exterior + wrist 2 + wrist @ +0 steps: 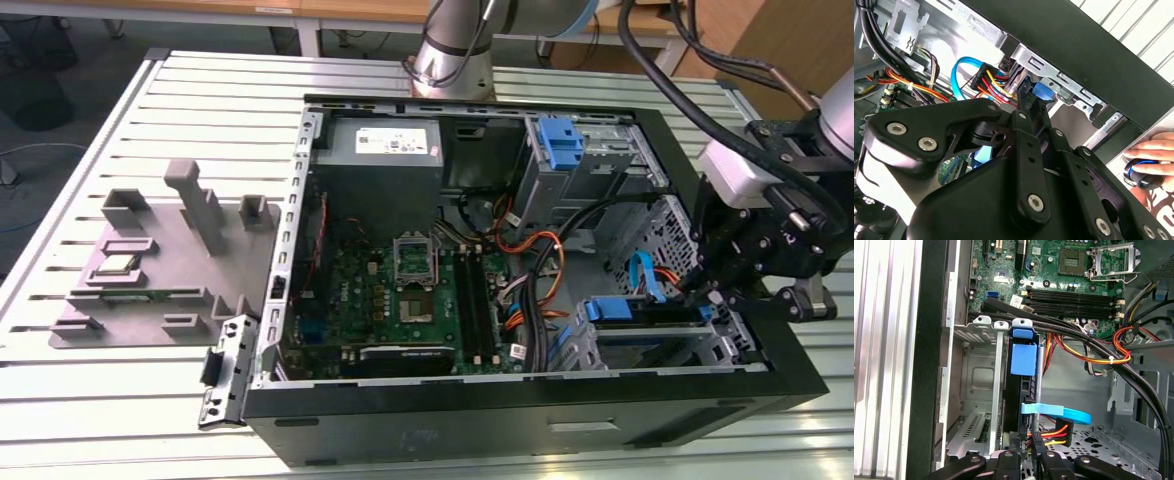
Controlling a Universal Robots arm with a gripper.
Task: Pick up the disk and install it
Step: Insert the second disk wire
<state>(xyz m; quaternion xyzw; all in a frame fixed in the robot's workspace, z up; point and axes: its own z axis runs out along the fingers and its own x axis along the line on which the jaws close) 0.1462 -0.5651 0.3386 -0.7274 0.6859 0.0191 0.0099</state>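
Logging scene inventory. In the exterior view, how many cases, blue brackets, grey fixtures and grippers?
Case: 1
Blue brackets: 2
Grey fixture: 1
Gripper: 1
Total: 5

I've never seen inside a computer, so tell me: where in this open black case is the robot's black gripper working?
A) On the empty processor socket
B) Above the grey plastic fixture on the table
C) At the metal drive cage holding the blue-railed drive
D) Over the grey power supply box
C: in the exterior view the gripper sits at the case's edge beside the blue-railed disk in the metal drive cage, and the first wrist view shows the same disk just ahead of it.
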